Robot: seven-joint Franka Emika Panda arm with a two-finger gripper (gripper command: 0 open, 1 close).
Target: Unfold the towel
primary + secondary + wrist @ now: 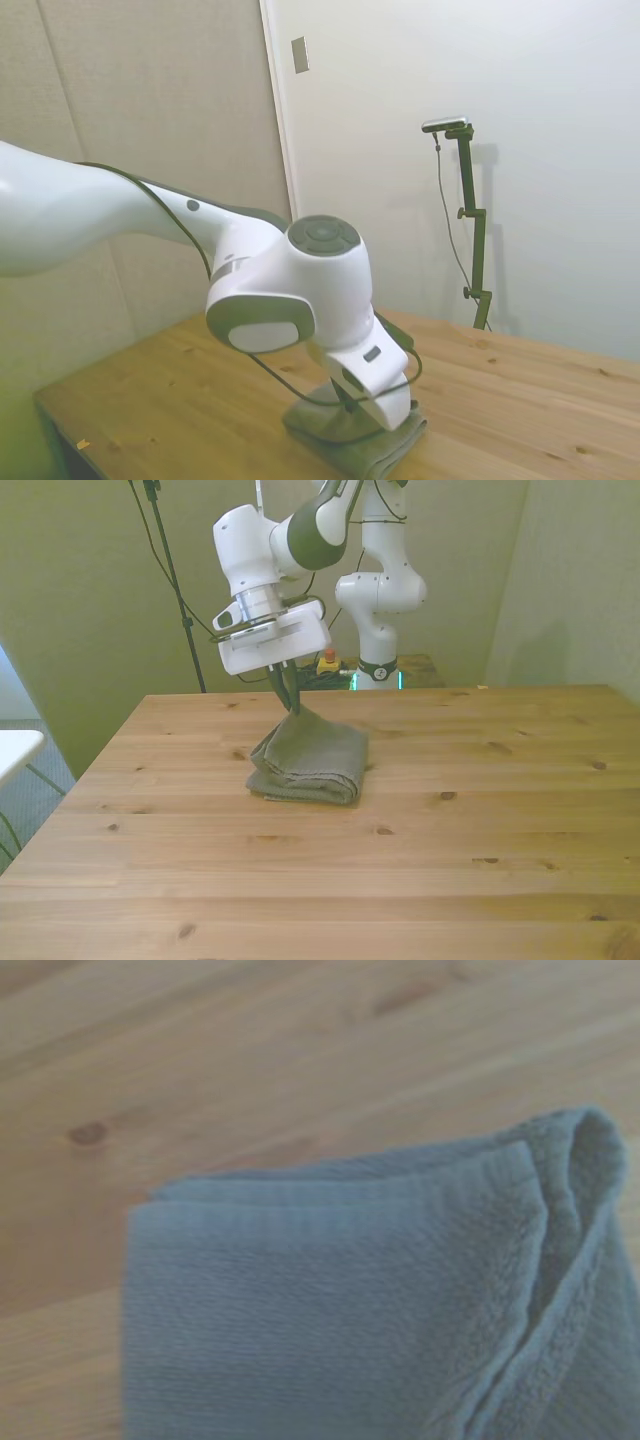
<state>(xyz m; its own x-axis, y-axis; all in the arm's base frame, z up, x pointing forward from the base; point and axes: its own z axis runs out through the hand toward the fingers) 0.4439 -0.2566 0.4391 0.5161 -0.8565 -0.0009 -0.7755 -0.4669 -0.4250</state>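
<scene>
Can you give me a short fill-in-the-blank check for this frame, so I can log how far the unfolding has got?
1. The towel lies on a table made of ____.
2. The gripper has its fingers closed on the towel's ____ layer.
3. That pinched corner is pulled ____ into a peak.
4. Below the peak, the rest of the towel is still ____.

Missing words: wood; top; up; folded

A wooden table (480,830) carries only the folded grey-olive towel (315,765) near its middle.
</scene>
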